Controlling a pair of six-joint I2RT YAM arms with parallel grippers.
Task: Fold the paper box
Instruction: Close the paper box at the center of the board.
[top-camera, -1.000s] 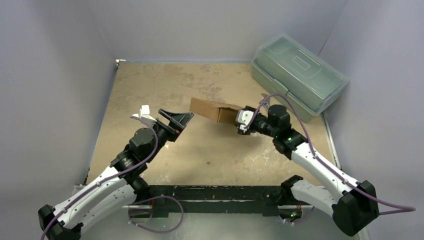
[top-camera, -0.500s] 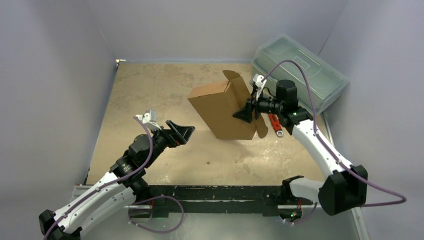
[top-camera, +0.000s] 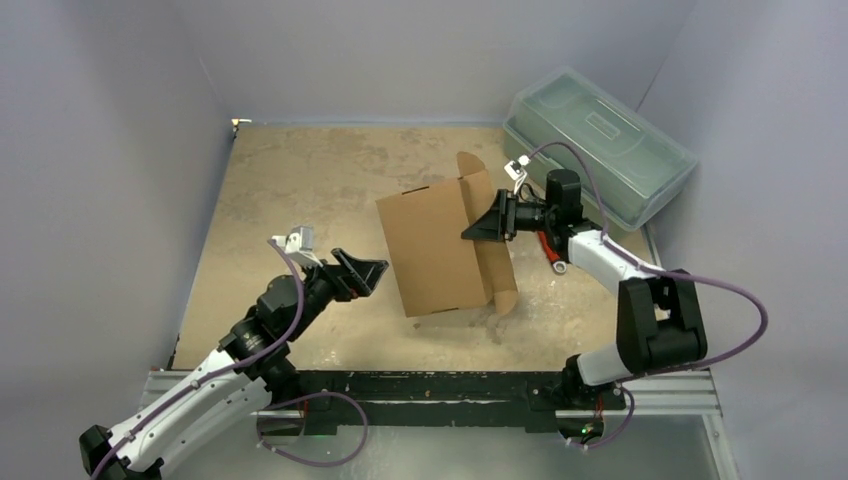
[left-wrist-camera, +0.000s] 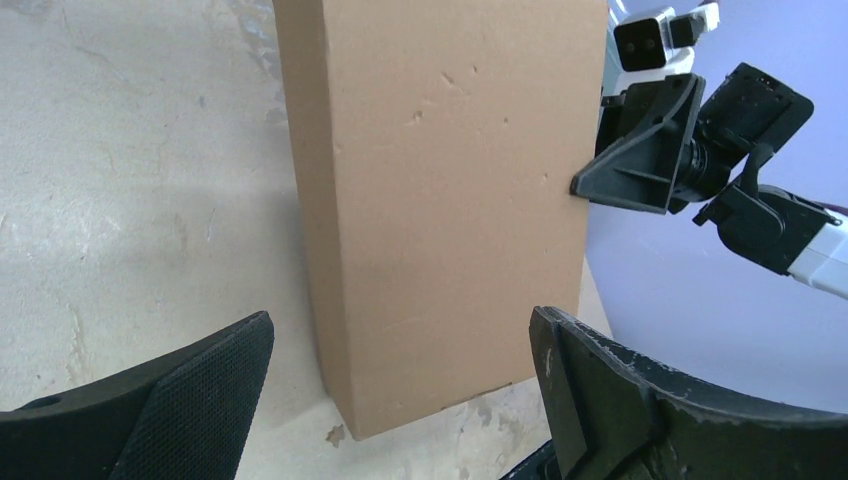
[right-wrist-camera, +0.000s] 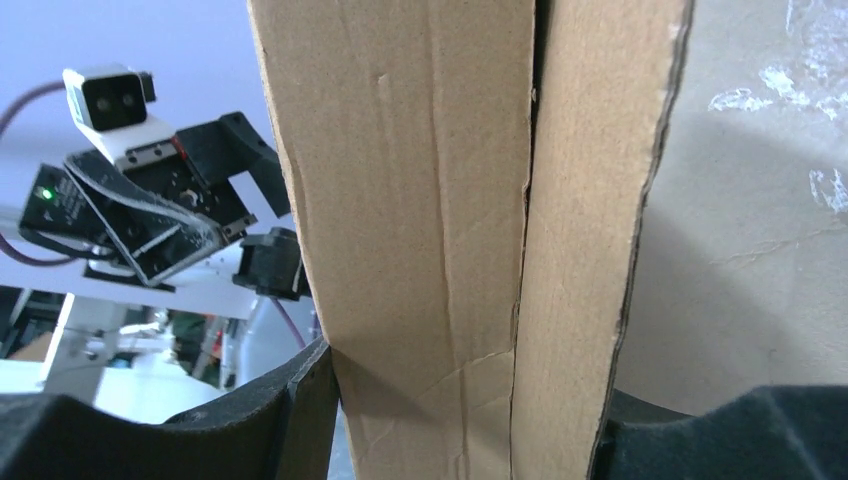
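No writing, number or brand mark can be read in any view. The paper box shows only plain brown cardboard. At about one o'clock on the tabletop, the lid of the plastic toolbox bears a small rectangular patch, too small to tell whether it carries text.

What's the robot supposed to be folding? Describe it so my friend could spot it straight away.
Start with the sandy tabletop; near its middle, the right claw holds up a paper box by one edge. It is plain brown cardboard with loose flaps, unlike the translucent grey-green plastic toolbox in the far right corner.
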